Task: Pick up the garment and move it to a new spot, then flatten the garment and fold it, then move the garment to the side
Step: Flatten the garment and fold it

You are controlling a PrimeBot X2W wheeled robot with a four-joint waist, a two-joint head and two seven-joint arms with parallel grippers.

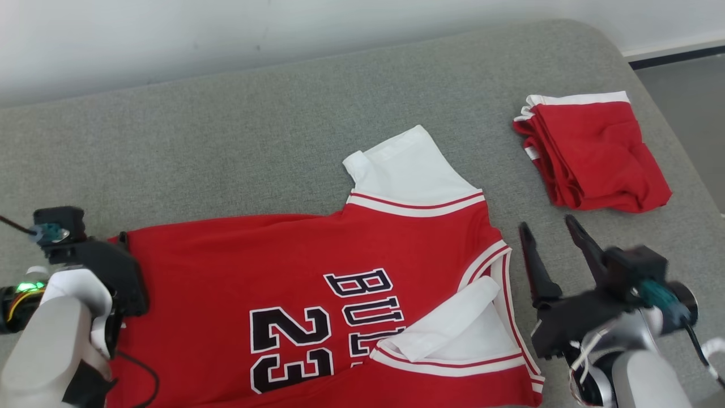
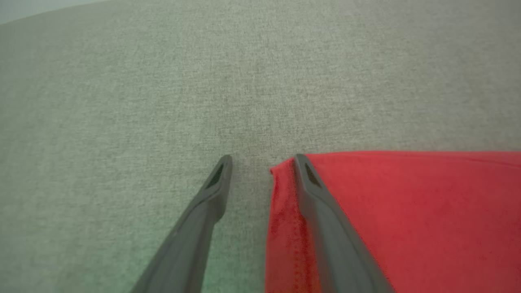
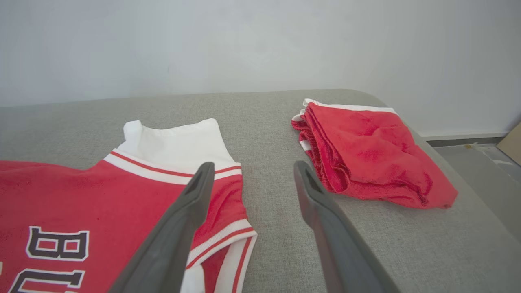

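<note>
Straddling jersey (image 1: 317, 294) corner, left claw (image 2: 262, 158) open, unclamped: one finger (image 2: 325, 219) on red cloth, other on grey upholstery (image 2: 163, 101); right claw (image 1: 546, 222) wide open, empty, just beside jersey armhole.

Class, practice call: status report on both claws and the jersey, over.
Left claw open, straddling jersey corner. Right claw open, empty, beside it. Folded red garment lies apart.
</note>
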